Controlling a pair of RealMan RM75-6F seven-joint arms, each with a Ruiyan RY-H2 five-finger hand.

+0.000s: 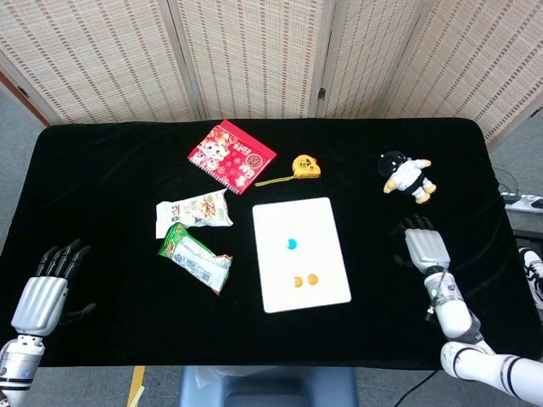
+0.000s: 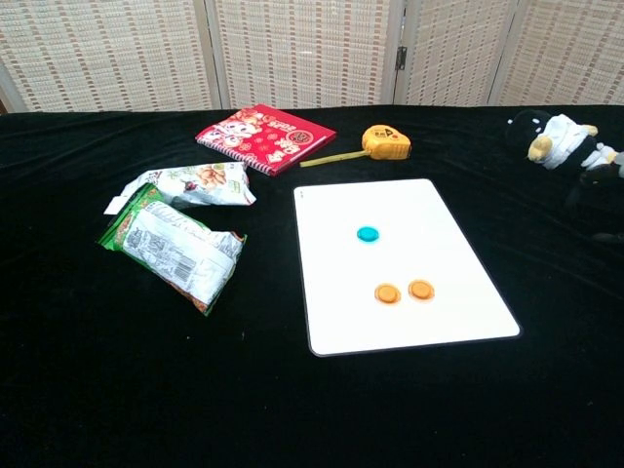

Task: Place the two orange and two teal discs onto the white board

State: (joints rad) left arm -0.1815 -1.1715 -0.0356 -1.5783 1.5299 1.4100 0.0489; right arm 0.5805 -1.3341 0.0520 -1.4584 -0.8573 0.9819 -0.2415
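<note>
Black cloth surface [image 1: 110, 170], wicker screens behind. We've got both orange discs [image 1: 305, 279] and one teal disc [image 1: 291, 244] on the board [image 1: 314, 220]. The last teal one is probably hidden under our right hand [image 1: 422, 246], which looks spread and empty. Left hand [image 1: 47, 284] idles open. Risk: a blind pinch skids it across the cloth.

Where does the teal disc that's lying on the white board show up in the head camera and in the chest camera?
Head view: teal disc, upper middle of the white board.
Chest view: teal disc, upper middle of the board, left of centre.
Shared landmark: the two orange discs just nearer the robot.
</note>
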